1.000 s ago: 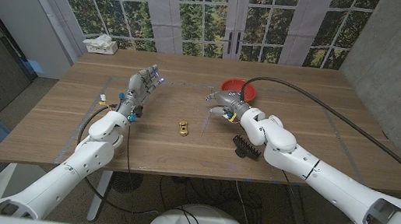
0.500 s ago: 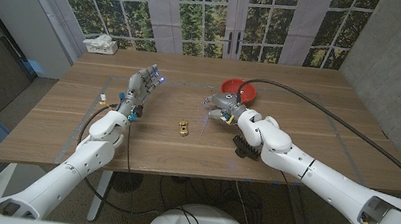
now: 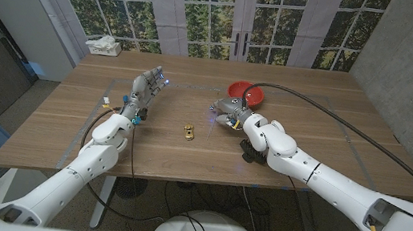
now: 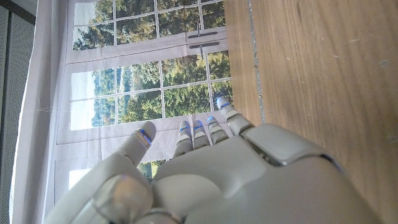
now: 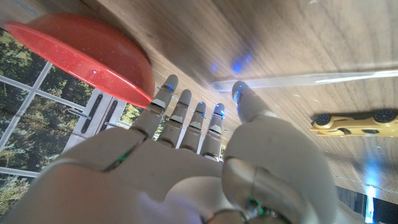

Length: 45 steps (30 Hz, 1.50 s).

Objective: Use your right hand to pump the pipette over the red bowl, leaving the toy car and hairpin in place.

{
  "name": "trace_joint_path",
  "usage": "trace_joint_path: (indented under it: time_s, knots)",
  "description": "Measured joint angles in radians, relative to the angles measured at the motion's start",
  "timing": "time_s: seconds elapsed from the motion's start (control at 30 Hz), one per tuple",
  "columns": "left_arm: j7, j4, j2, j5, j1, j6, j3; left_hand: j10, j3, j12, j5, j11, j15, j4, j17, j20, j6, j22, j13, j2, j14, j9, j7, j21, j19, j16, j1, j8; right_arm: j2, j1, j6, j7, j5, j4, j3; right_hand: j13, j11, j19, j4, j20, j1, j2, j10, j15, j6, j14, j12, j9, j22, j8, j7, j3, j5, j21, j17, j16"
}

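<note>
Head view: a wooden table [image 3: 184,157] is recorded, with the red bowl [image 3: 244,92] at its far middle, a yellow toy car [image 3: 188,131] nearer the centre, and a black hairpin [image 3: 252,150] partly hidden beneath the right forearm. The right hand [image 3: 231,112] is placed just in front of the bowl, low over the table; the left hand [image 3: 145,91] is held upright well to the other side, fingers apart, nothing grasped. Left wrist view: the left hand [image 4: 205,168] is shown spread and empty beside bare tabletop. Right wrist view: the right hand [image 5: 186,155] is seen with fingers extended and slightly parted, nothing yet enclosed; the clear pipette [image 5: 311,79] lies on the table just beyond the thumb tip, contact not determinable, between the bowl [image 5: 87,50] and the toy car [image 5: 354,121]. Judged step: reaching to pick up the pipette. It is best pinched at the bulb end and lifted straight, so that the car and hairpin are not brushed.
</note>
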Motion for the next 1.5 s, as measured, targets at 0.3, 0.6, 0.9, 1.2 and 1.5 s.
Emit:
trace_joint_path:
  time_s: [0.3, 0.6, 0.9, 1.2, 1.5]
  knots:
    - [-0.005, 0.004, -0.001, -0.004, -0.003, 0.003, -0.002, 0.0, 0.0, 0.0, 0.0, 0.0, 0.0, 0.0, 0.0, 0.0, 0.0, 0.0, 0.0, 0.0, 0.0, 0.0, 0.0, 0.0, 0.0, 0.0, 0.0, 0.0, 0.003, 0.011, 0.004, -0.002, -0.002, 0.026, -0.011, 0.005, -0.002, 0.005, 0.014, -0.005, 0.035, -0.006, 0.013, 0.0, 0.12, 0.0, 0.005, 0.0, 0.0, 0.038, 0.02, -0.028, -0.019, 0.008, 0.016, 0.012]
    - [-0.01, 0.007, -0.002, -0.008, -0.004, 0.004, -0.003, 0.0, 0.004, -0.004, 0.0, 0.0, 0.0, -0.004, 0.0, 0.0, 0.0, 0.0, 0.0, 0.0, 0.0, 0.0, 0.0, -0.002, 0.0, 0.0, 0.0, 0.0, 0.018, 0.028, -0.006, 0.005, -0.011, 0.057, -0.028, 0.005, 0.002, 0.005, 0.02, -0.005, 0.035, -0.006, 0.034, 0.0, 0.225, 0.0, 0.008, 0.001, 0.0, 0.064, 0.051, -0.059, -0.035, 0.01, 0.023, 0.021]
    - [-0.013, 0.01, -0.002, -0.011, -0.006, 0.006, -0.005, 0.0, 0.0, -0.004, -0.006, 0.0, 0.0, -0.008, -0.001, 0.0, 0.005, 0.0, 0.0, 0.0, 0.0, 0.0, -0.005, -0.004, 0.0, 0.0, 0.0, 0.0, 0.026, 0.036, -0.004, -0.014, -0.01, 0.081, -0.039, 0.005, -0.016, 0.038, 0.012, -0.026, 0.085, -0.004, 0.102, 0.002, 0.345, 0.037, 0.027, 0.0, 0.0, 0.156, 0.057, -0.101, -0.055, 0.04, 0.023, 0.043]
    - [-0.02, 0.02, -0.002, -0.015, -0.013, 0.009, -0.006, 0.0, -0.004, -0.004, -0.006, 0.0, 0.0, -0.012, -0.005, 0.0, 0.005, 0.0, 0.0, 0.0, 0.0, 0.0, -0.005, -0.004, 0.0, 0.0, 0.0, 0.0, 0.025, 0.04, 0.021, -0.061, 0.0, 0.109, -0.045, 0.005, -0.019, 0.059, 0.009, -0.034, 0.124, -0.013, 0.137, 0.002, 0.358, 0.056, 0.035, 0.0, 0.005, 0.187, 0.045, -0.109, -0.061, 0.05, 0.026, 0.058]
    - [-0.025, 0.028, -0.005, -0.017, -0.02, 0.011, -0.006, 0.0, -0.003, -0.004, -0.006, 0.0, 0.0, -0.019, -0.005, 0.0, 0.005, 0.0, 0.0, 0.0, 0.0, 0.0, -0.005, -0.004, 0.0, 0.0, 0.0, 0.0, 0.021, 0.039, 0.037, -0.102, 0.005, 0.123, -0.045, 0.002, -0.019, 0.072, 0.009, -0.046, 0.145, -0.008, 0.175, 0.0, 0.358, 0.076, 0.045, 0.0, 0.005, 0.204, 0.045, -0.117, -0.063, 0.063, 0.024, 0.066]
